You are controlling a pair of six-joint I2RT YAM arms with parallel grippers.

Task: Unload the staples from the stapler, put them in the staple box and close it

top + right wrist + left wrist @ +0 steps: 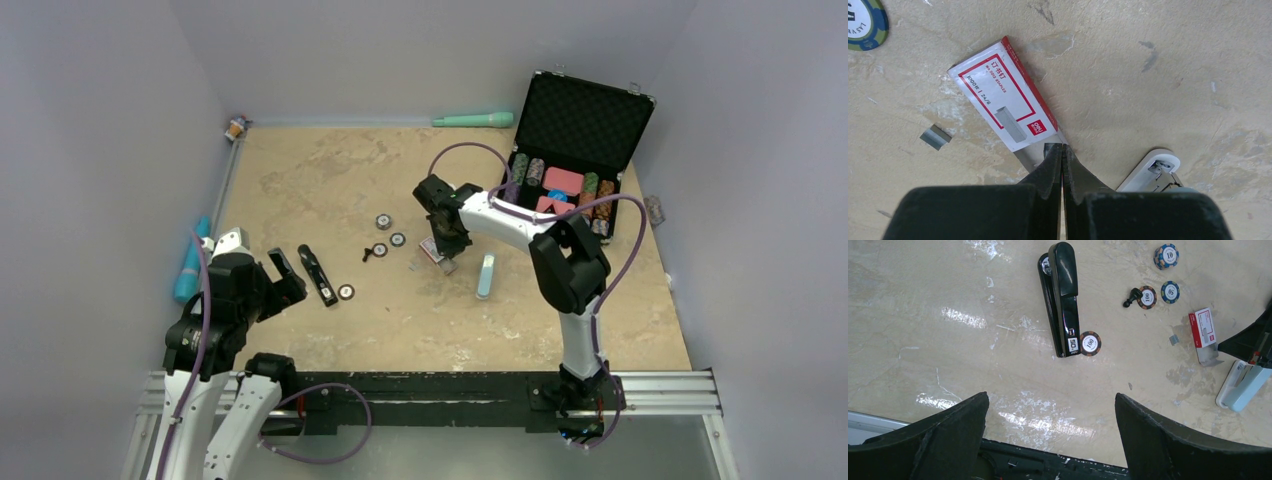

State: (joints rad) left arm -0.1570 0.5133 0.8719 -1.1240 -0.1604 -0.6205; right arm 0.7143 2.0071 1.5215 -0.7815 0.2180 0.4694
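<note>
The black stapler [317,275] lies closed on the table at the left, and in the left wrist view [1064,295] a poker chip [1090,343] touches its near end. My left gripper [288,276] is open and empty just left of the stapler, and from its own camera [1050,396] the stapler lies ahead of the fingers. A tiny silvery strip of staples [935,137] lies loose beside the red-and-white box [1003,97]; it also shows in the left wrist view [1174,340]. My right gripper [1062,146] is shut, its tips at the box's grey end flap.
A light-blue stapler lies right of the box. Several poker chips [383,221] and a small black piece [1132,297] lie mid-table. An open black case [580,150] stands at the back right, a teal marker [473,120] along the back wall, and a blue object [190,262] at the left edge.
</note>
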